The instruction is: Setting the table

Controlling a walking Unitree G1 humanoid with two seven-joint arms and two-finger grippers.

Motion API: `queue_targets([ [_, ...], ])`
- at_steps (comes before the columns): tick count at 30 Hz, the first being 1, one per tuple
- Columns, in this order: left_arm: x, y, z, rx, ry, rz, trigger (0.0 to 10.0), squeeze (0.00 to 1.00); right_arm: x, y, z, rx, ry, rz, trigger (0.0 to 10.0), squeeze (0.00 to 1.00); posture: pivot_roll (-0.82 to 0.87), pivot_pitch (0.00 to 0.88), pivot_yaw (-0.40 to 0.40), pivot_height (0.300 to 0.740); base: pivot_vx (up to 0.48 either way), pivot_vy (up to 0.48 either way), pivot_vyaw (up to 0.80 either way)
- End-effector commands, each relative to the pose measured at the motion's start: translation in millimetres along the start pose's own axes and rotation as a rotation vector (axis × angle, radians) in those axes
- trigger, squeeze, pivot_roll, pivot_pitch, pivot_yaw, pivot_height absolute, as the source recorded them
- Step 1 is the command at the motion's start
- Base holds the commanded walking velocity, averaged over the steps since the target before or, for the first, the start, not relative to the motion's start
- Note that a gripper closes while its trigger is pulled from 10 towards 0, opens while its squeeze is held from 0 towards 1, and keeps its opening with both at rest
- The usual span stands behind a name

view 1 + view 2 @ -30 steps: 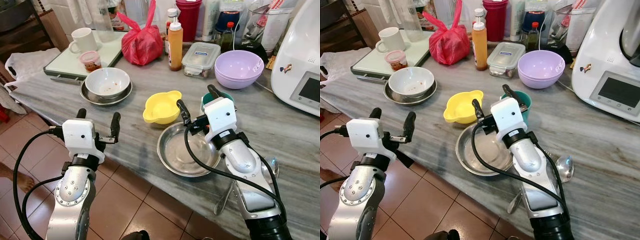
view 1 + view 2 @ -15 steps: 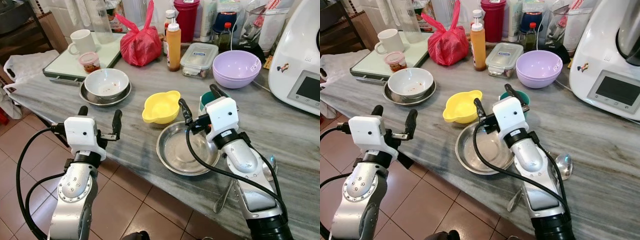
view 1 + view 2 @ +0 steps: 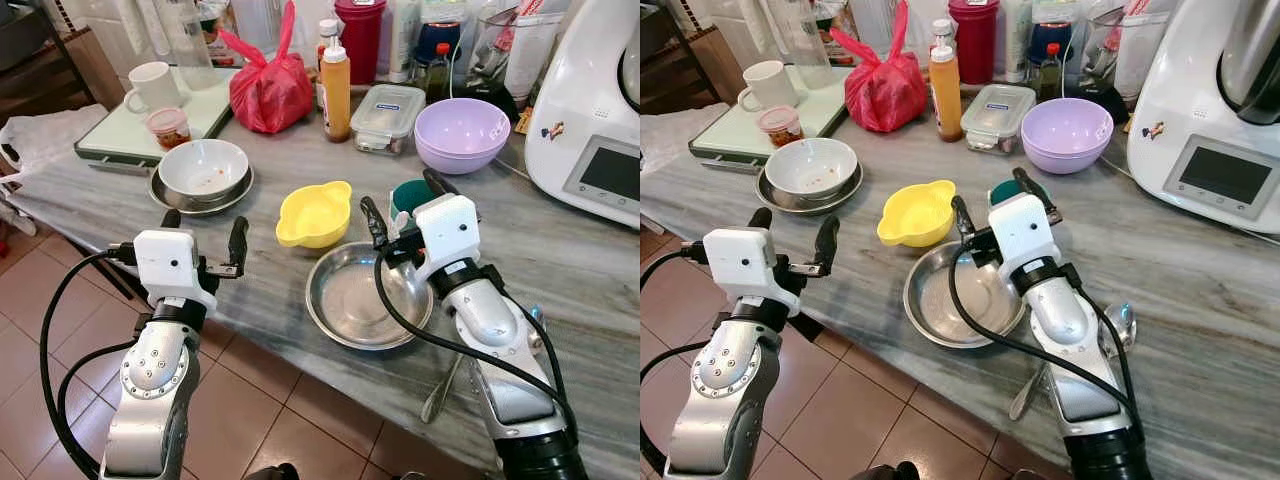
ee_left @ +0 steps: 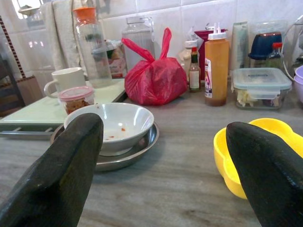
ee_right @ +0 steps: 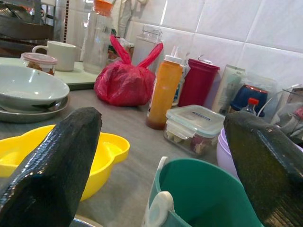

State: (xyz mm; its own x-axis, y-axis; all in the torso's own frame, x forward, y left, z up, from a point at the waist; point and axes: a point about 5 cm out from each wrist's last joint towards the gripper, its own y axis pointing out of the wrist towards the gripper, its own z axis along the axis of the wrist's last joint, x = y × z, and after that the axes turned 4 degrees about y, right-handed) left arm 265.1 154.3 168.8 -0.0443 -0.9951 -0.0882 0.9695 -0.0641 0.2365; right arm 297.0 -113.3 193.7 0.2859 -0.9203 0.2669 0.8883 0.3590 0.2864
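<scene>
Both jaws stand wide and empty; the right gripper [image 3: 403,200], straddling the teal cup [image 5: 203,198], may tip it into the steel plate [image 3: 350,300] on the counter [image 3: 560,250].

A grey, veined, smooth stone tabletop [image 3: 250,290] carries a shiny round steel dish [image 3: 345,310], a glossy yellow plastic bowl [image 3: 315,213], a matt lilac plastic bowl [image 3: 462,133], a white glazed ceramic bowl [image 3: 202,167] and a crinkled red plastic bag [image 3: 268,90].
</scene>
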Motion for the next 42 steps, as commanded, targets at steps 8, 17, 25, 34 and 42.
queue_targets([
  [8, -1.8, -1.1, -2.9, -0.01, 0.012, -0.009, 10.0, 0.0, 1.1, -2.0, 6.4, 0.023, -0.002, -0.024, 10.0, 0.0, -0.17, 0.138, 0.135, 0.74, 0.0, 0.0, 0.0],
  [17, 2.1, -0.7, -5.3, -0.017, 0.001, -0.027, 10.0, 0.0, 1.8, -1.5, 8.4, 0.03, -0.002, -0.035, 10.0, 0.0, -0.2, 0.142, 0.155, 0.74, 0.0, 0.0, 0.0],
  [25, 0.1, 2.7, -3.6, -0.01, 0.007, -0.038, 10.0, 0.0, -0.9, -3.3, 7.1, 0.025, 0.01, -0.044, 10.0, 0.0, -0.18, 0.129, 0.163, 0.74, 0.0, 0.0, 0.0],
  [34, -3.5, -0.9, -1.3, -0.006, 0.024, -0.028, 10.0, 0.0, -9.8, -4.9, 2.5, 0.018, 0.046, -0.027, 10.0, 0.0, -0.1, 0.105, 0.142, 0.74, 0.0, 0.0, 0.0],
  [42, -3.9, -7.0, -4.9, -0.017, 0.019, 0.01, 10.0, 0.0, -20.9, -11.2, -0.5, 0.002, 0.04, 0.045, 10.0, 0.0, -0.08, 0.097, 0.096, 0.74, 0.0, 0.0, 0.18],
])
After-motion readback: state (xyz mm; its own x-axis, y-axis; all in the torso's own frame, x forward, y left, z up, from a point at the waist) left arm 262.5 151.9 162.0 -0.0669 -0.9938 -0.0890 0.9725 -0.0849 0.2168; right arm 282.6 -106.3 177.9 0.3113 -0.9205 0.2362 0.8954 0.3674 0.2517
